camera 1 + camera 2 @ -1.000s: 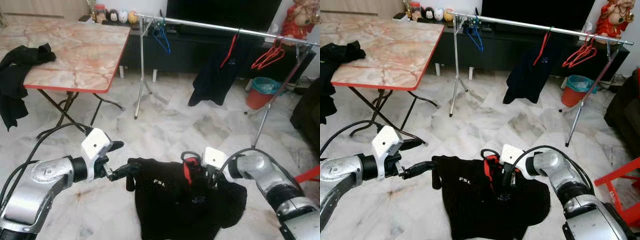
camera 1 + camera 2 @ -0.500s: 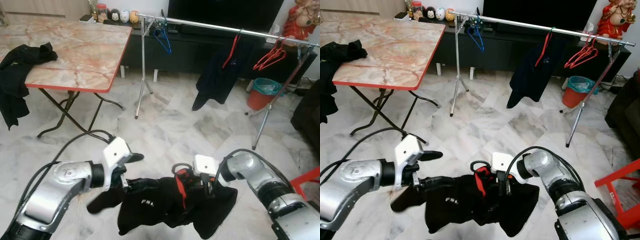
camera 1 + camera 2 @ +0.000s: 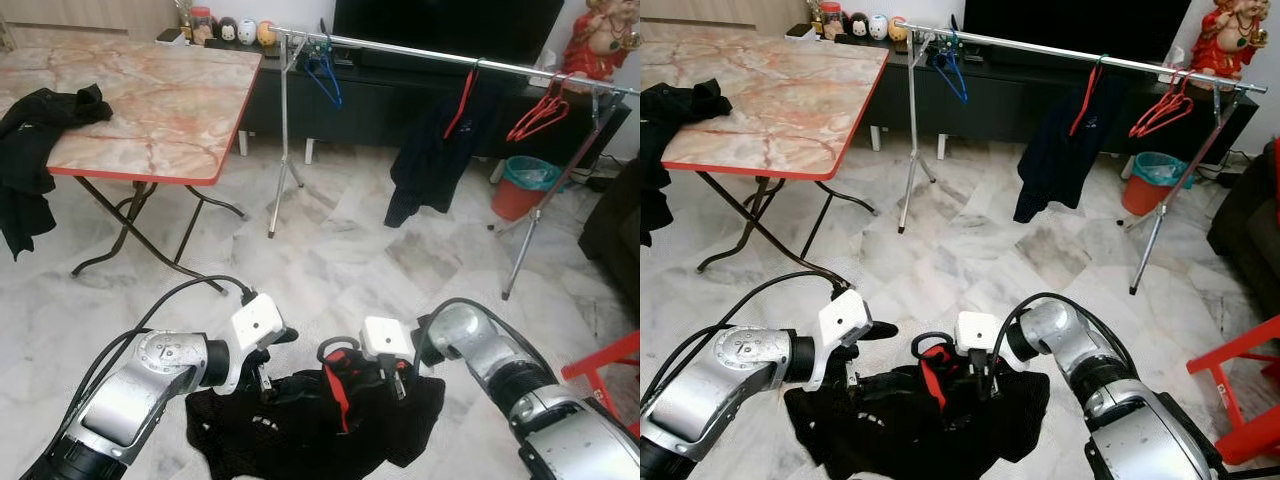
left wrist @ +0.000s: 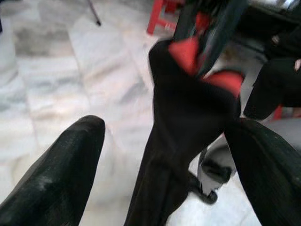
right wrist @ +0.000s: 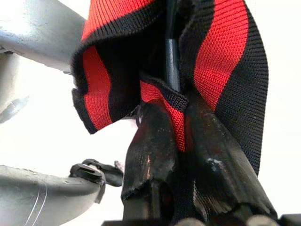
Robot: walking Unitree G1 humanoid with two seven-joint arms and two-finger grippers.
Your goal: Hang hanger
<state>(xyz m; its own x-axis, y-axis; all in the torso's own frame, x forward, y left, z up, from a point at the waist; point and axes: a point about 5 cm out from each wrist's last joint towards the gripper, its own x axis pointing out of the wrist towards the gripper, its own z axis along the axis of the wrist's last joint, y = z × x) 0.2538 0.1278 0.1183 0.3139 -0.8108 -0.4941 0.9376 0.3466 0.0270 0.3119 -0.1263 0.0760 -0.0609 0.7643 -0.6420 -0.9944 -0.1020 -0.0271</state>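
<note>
My right gripper (image 3: 392, 378) is clenched on the red-and-black collar of the black shirt (image 3: 300, 435), with the dark hanger (image 3: 334, 348) hook rising just beside my fingers; the garment hangs low in front of me, just above the marble floor. My left gripper (image 3: 262, 383) is at the shirt's left shoulder with its fingers (image 4: 61, 169) spread, cloth running between them but not pinched. I judge the shirt light and limp, so it will sag and slide; the hanger is the stiff part, and I should carry the load by the neck under the hook, leaving the hook free. The clothes rail (image 3: 420, 50) stands far ahead, already carrying a blue hanger (image 3: 325, 75), a dark garment on a red hanger (image 3: 435, 150) and spare red hangers (image 3: 538, 113). The red bin with a teal liner (image 3: 522, 182) at far right has contents I cannot make out
</note>
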